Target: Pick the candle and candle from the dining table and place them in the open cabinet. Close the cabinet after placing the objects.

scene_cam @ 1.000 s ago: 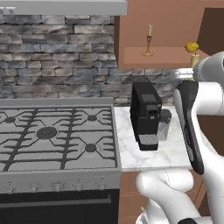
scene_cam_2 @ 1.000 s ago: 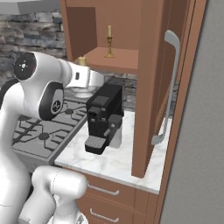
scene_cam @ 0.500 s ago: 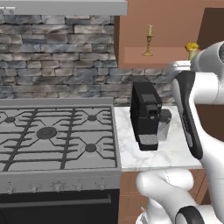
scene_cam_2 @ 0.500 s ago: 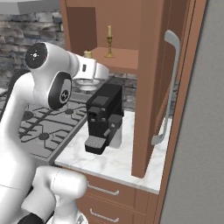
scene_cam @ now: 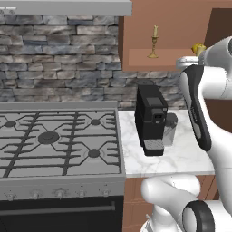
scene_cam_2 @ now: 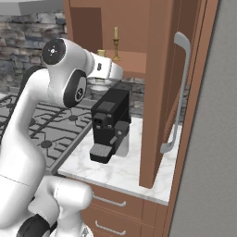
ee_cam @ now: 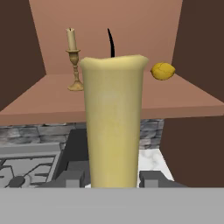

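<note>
A stubby yellow candle [ee_cam: 113,122] with a black wick stands upright between my gripper's [ee_cam: 112,177] fingertips [ee_cam: 70,178], which are shut on it. It is just in front of the open brown cabinet [ee_cam: 52,100], level with the shelf edge. The other candle [ee_cam: 71,40], on a slim brass candlestick, stands at the back left of that shelf [scene_cam: 154,43] [scene_cam_2: 115,42]. From the right base view, my hand with the candle [scene_cam_2: 101,52] hovers left of the cabinet opening, above the coffee machine. The cabinet door [scene_cam_2: 162,92] stands open with its silver handle [scene_cam_2: 179,92]. The dining table is out of view.
A small yellow lump [ee_cam: 162,71] [scene_cam: 198,47] lies on the right of the shelf. A black coffee machine [scene_cam: 152,120] [scene_cam_2: 109,122] stands on the marble counter [scene_cam: 181,154] under the cabinet. A gas stove [scene_cam: 54,138] is to the left.
My arm has carried the candle up and closer to the cabinet opening. The candlestick and the lump on the shelf have not moved.
</note>
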Tool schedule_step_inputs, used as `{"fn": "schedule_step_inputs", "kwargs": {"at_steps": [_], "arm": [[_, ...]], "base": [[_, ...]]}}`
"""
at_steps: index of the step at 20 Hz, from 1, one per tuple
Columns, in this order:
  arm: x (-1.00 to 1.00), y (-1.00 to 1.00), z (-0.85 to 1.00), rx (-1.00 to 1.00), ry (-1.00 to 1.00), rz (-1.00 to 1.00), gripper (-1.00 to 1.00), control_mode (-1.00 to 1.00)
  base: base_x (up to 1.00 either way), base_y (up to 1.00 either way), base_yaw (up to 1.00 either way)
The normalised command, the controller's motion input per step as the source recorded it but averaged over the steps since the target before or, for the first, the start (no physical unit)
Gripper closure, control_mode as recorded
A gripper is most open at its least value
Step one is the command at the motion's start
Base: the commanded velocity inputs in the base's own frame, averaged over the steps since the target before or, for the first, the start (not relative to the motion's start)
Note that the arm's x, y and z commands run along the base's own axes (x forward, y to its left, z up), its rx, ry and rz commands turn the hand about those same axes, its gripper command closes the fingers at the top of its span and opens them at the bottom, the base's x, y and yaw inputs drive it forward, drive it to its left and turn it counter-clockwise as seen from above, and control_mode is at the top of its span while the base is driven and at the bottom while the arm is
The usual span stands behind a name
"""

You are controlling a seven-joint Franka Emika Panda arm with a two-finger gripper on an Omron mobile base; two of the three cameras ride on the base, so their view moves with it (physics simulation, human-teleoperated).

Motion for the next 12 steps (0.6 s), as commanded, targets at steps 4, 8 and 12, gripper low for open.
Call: {"fn": "schedule_step_inputs", "kwargs": {"at_steps": [4, 8, 12], "arm": [[0.3, -0.13, 0.0, 0.0, 0.0, 0.0, 1.0, -1.0], [0.32, -0.12, 0.0, 0.0, -0.03, 0.0, 1.0, -1.0], [0.31, -0.12, 0.0, 0.0, -0.06, 0.0, 1.0, -1.0]], "base": [[0.0, 0.0, 0.0], [0.0, 0.0, 0.0], [0.0, 0.0, 0.0]]}}
